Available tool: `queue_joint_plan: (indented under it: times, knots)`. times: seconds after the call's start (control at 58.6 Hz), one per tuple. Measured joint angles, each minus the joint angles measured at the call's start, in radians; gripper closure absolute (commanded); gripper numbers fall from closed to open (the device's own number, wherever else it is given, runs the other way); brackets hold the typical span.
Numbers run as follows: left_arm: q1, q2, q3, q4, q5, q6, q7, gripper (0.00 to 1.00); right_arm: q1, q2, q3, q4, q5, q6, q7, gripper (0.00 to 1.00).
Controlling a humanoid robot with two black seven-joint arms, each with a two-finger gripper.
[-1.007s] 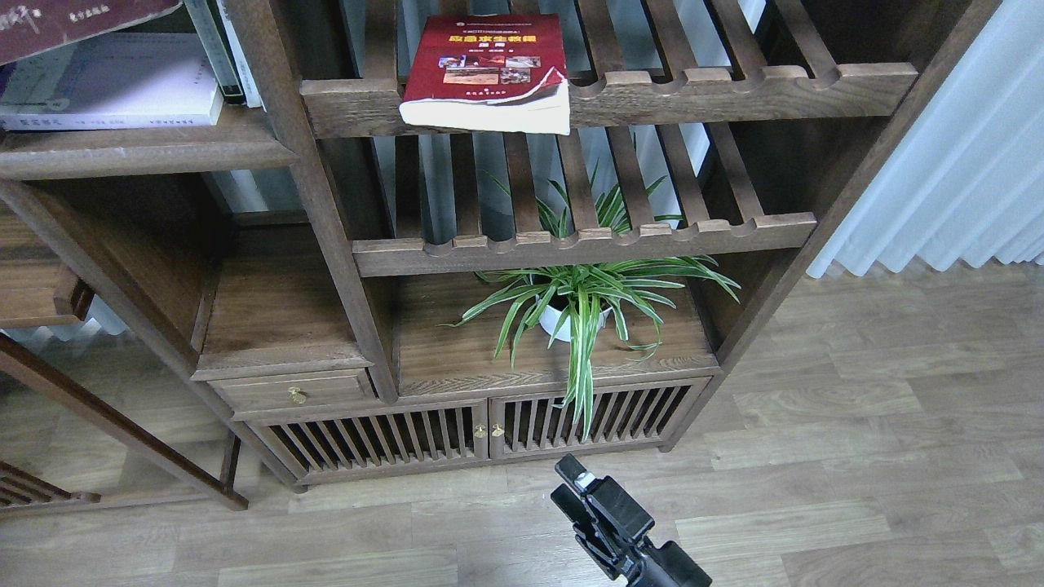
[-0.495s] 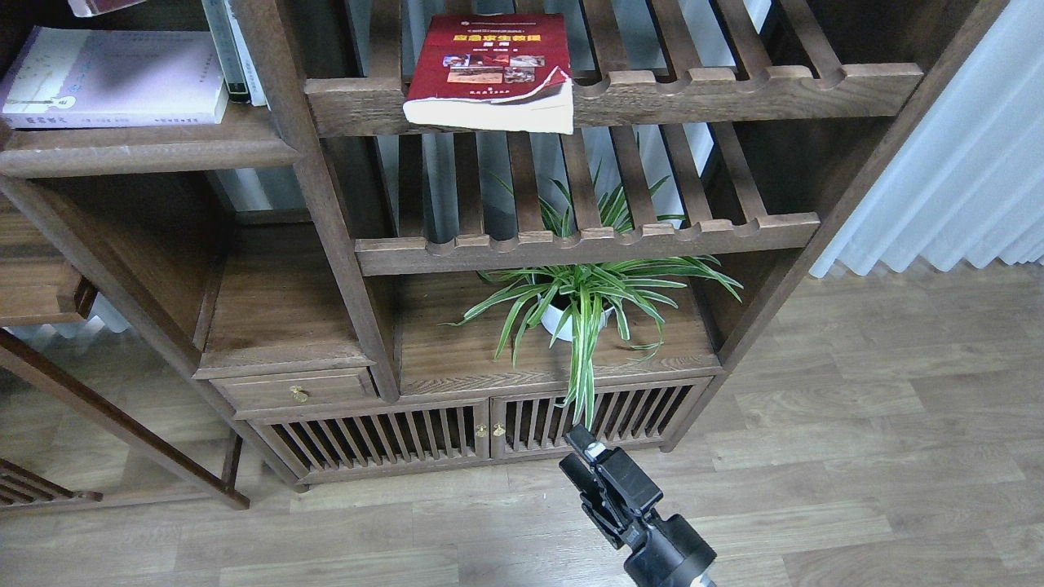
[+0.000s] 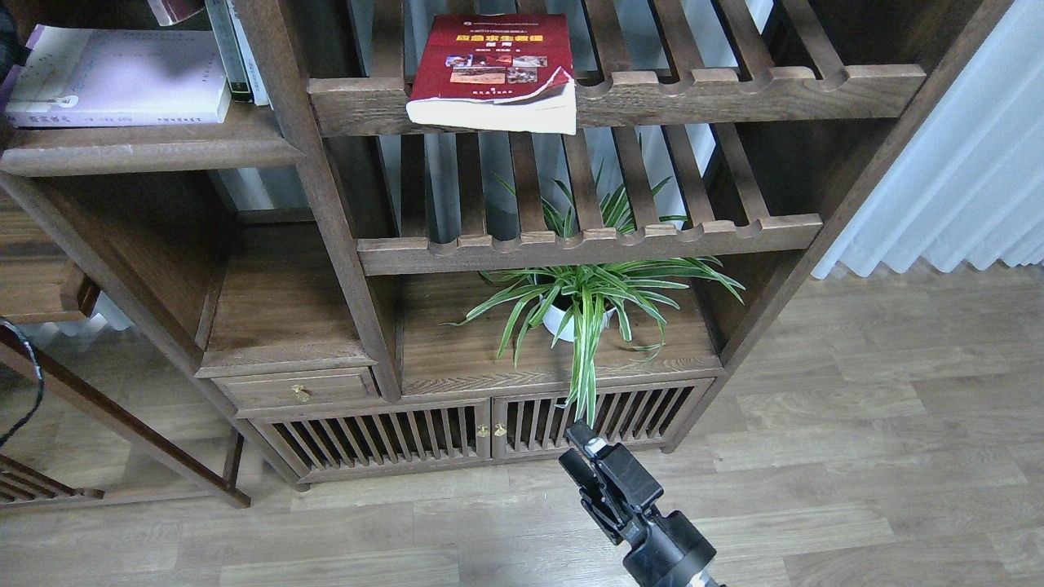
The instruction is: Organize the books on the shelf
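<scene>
A pale lilac-white book (image 3: pixel 122 77) lies flat on the solid dark-brown shelf (image 3: pixel 147 151) at the top left. A red book (image 3: pixel 493 69) with a yellow title and photos lies flat on the upper slatted rack, its curled corner hanging over the front rail. Only a maroon corner (image 3: pixel 175 8) shows at the top edge above the lilac book; I take it for the maroon book. My right gripper (image 3: pixel 581 458) hangs low in front of the cabinet doors, open and empty, far below the books. My left gripper is just in view at the left edge, by the lilac book.
Two thin books (image 3: pixel 236 49) stand upright at the shelf's right end. A spider plant in a white pot (image 3: pixel 571 314) sits under the lower slatted rack (image 3: pixel 587 244). A small drawer (image 3: pixel 298 387) and slatted doors are below. A curtain (image 3: pixel 962 163) hangs at the right.
The maroon book, over the lilac book a second ago, has gone up almost out of the frame. My right gripper has risen a little toward the cabinet doors.
</scene>
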Motion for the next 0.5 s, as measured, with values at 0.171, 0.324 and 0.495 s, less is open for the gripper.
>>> queue_joint_plan:
  times: [0.171, 0.324, 0.495]
  knots:
    - [0.041, 0.003, -0.005, -0.043, -0.032, 0.0, -0.003, 0.01, 0.009, 0.009, 0.028, 0.013, 0.0, 0.0, 0.0, 0.19]
    - [0.071, 0.014, -0.009, -0.068, -0.064, 0.0, -0.002, 0.01, 0.036, 0.011, 0.063, 0.018, 0.0, 0.0, 0.0, 0.19]
    - [0.191, 0.052, -0.072, -0.123, -0.077, -0.002, -0.003, 0.01, 0.078, 0.011, 0.08, 0.02, 0.0, 0.0, 0.0, 0.19]
